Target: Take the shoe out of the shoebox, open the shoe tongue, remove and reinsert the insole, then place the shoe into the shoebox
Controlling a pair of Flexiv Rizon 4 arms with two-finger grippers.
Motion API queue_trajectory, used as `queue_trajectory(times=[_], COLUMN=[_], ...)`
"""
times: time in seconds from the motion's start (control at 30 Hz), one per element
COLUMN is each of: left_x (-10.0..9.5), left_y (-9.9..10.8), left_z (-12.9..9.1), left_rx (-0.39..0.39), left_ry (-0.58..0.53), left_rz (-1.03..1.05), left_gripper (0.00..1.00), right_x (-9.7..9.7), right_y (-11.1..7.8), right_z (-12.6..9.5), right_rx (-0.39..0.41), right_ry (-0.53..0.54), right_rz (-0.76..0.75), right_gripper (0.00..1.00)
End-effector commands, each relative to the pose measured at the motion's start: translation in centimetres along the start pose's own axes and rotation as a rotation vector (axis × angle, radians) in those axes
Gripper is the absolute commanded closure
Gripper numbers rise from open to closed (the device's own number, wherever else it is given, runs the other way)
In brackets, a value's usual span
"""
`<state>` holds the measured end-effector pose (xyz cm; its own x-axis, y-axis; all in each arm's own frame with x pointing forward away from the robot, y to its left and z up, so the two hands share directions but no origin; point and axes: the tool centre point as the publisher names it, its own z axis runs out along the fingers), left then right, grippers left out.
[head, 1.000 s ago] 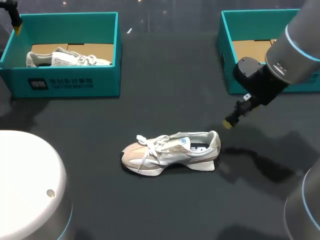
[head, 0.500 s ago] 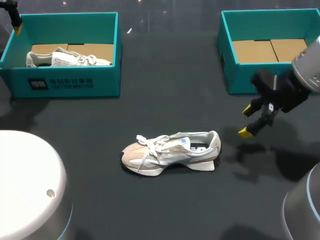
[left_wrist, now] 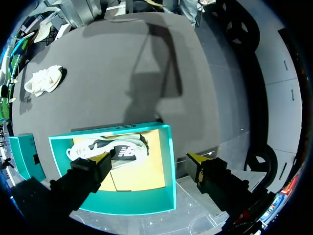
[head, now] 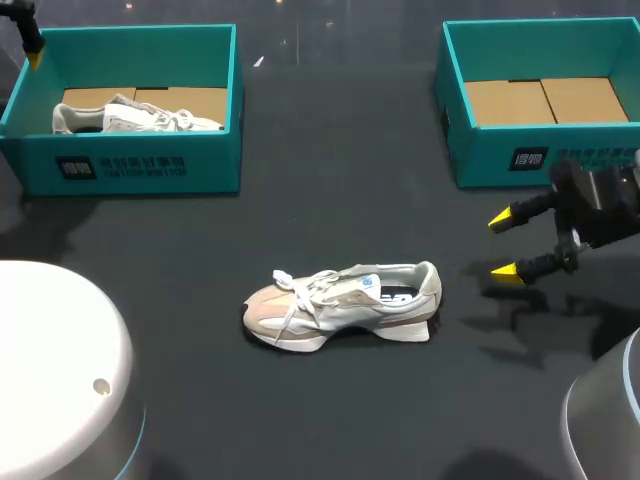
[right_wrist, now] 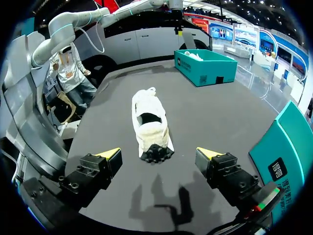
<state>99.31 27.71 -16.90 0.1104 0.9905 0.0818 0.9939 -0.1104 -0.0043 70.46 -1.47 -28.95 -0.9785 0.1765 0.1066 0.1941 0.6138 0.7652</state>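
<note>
A white and beige shoe [head: 340,305] lies on its sole in the middle of the black table, toe to the left, heel to the right. My right gripper [head: 503,245] hovers open a little to the right of the heel, pointing at it. In the right wrist view the shoe [right_wrist: 150,122] lies just ahead of my right gripper [right_wrist: 158,152], heel nearest. The right teal shoebox [head: 500,160] holds only cardboard. My left gripper [left_wrist: 149,157] hangs open above the left teal shoebox [left_wrist: 168,166], which holds a second white shoe [left_wrist: 110,151]. Only a yellow tip of it [head: 34,52] shows in the head view.
The left teal shoebox [head: 140,165] stands at the back left with its shoe [head: 135,117] inside. The right shoebox wall [right_wrist: 288,142] stands close beside my right gripper. A white robot base [head: 60,380] fills the front left corner.
My right arm has swung back to the right and down, away from the front of the right shoebox, and its gripper has turned to face the shoe's heel. The shoe and left arm stayed still.
</note>
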Motion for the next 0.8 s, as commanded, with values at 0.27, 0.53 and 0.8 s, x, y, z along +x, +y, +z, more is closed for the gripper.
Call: queue_trajectory(times=[0.27,0.53,0.8], left_x=[0.0,0.0,0.0], left_y=[-0.1,-0.1,-0.1], left_z=[0.0,0.0,0.0], left_rx=[-0.001,-0.001,-0.001], left_ry=[0.002,0.002,0.002], left_rz=[0.001,0.001,0.001], left_gripper=[0.00,0.00,0.00], right_x=[-0.4,-0.4,-1.0], right_y=[-4.0,-4.0,-5.6], right_z=[3.4,3.4,4.1], right_rx=[-0.208,-0.208,-0.251], right_ry=[-0.030,-0.030,-0.012], right_rz=[-0.130,-0.130,-0.145], right_gripper=[0.00,0.00,0.00])
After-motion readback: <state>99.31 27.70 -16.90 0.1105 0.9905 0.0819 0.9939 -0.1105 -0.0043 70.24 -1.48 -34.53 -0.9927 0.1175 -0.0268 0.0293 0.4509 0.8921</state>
